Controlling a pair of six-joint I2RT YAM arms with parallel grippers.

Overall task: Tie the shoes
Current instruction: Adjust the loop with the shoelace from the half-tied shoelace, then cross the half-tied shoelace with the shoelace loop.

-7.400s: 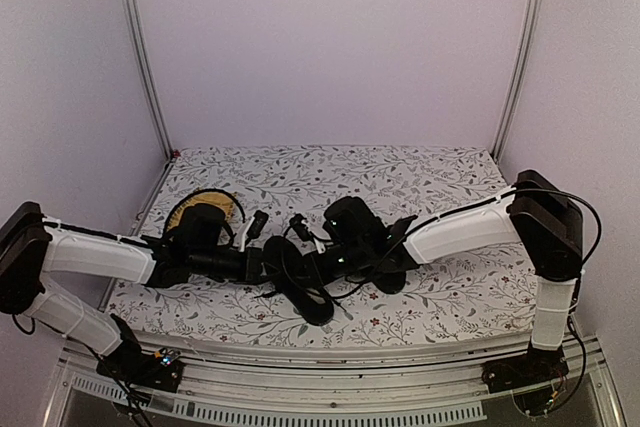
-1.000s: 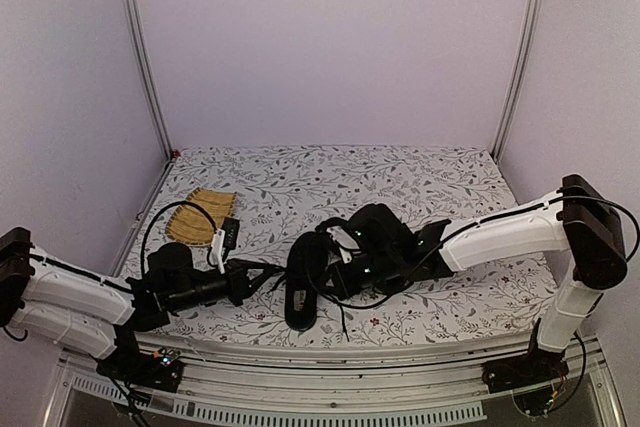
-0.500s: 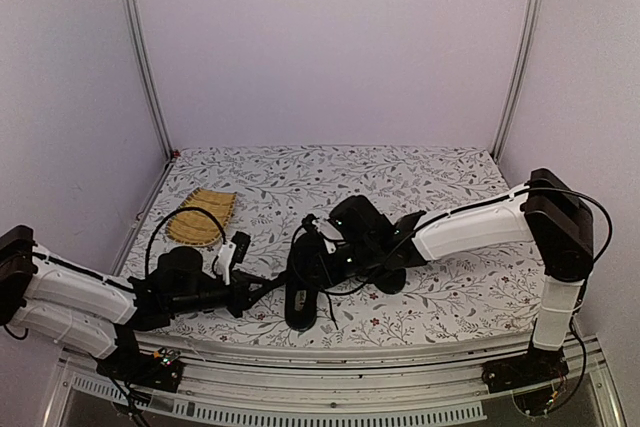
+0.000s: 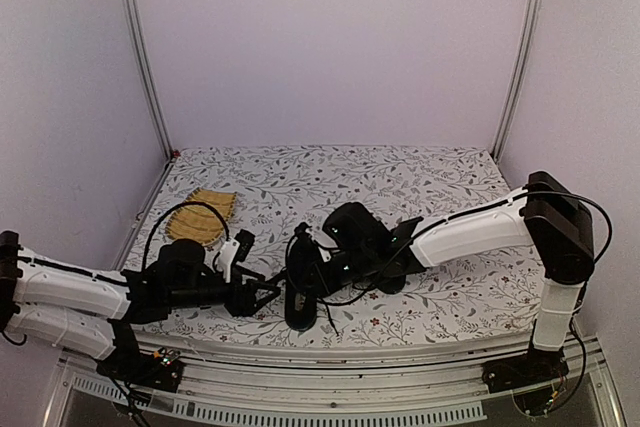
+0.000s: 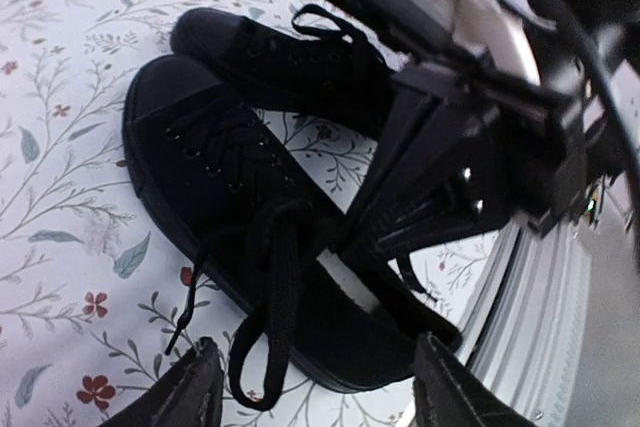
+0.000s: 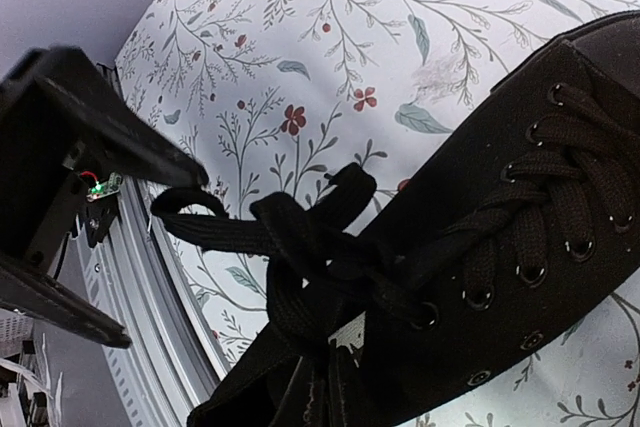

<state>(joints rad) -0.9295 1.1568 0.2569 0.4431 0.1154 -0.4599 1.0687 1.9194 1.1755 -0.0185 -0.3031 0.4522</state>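
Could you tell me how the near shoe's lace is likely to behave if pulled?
Probably floppy: the lace droops in loose flat loops across the shoe, so it should trail rather than hold shape. Its woven look suggests decent grip. The small canvas shoe may slide on the cloth if tugged.

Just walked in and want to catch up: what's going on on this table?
A robot is working on a black shoe, its laces in a loose knot with loops. The right gripper is shut at that knot, one loop beside the left gripper's upper finger. The left gripper hovers open over the lace ends. A second shoe lies alongside.
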